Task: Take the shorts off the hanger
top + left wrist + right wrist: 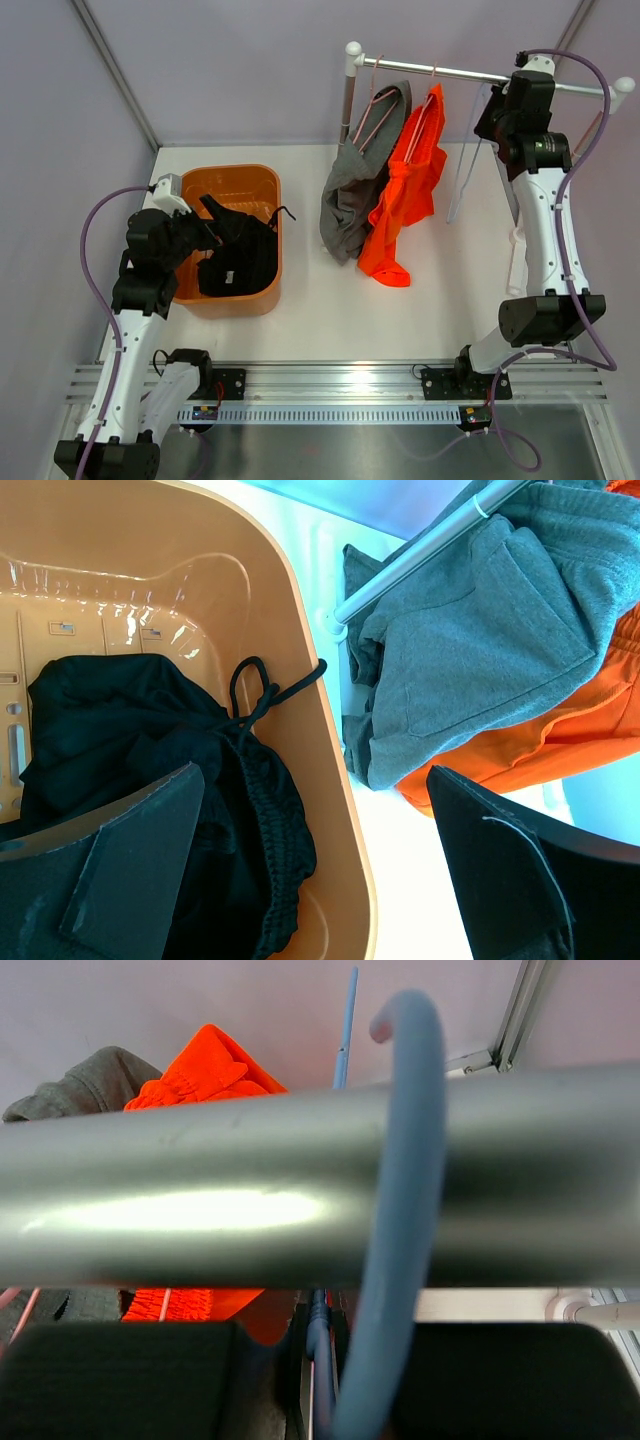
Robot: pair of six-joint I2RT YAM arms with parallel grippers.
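My left end effector (315, 800) hangs wide open and empty over the bin (232, 170), one of its fingers (130, 870) above the black shorts (130, 720). These lie heaped inside with a drawstring trailing over the rim. I judge that pair done, and the spread jaws suit a drop-off pose. In the top view the bin sits at 9 o'clock on the surface (330, 310), close to my left base, which makes it a handy place to drop fabric. From there the grey shorts (470, 650) are at 3 o'clock, and the orange shorts (560, 740) are just beyond and touching them. Both droop from pink hangers (378, 108) on the rail (470, 73) at 1 o'clock, their hems reaching down toward the surface because the cloth is limp. My right end effector (315, 1345) is raised to the rail at its 3 o'clock end. Its jaws are closed on the neck of a bare blue hanger (405, 1160) running down between them. That hanger's hook rides over the rail and carries no shorts. As I judge it, two pairs remain, the orange one nearer my right arm. Since the two overlap, pulling one may drag the other or swing its hanger.
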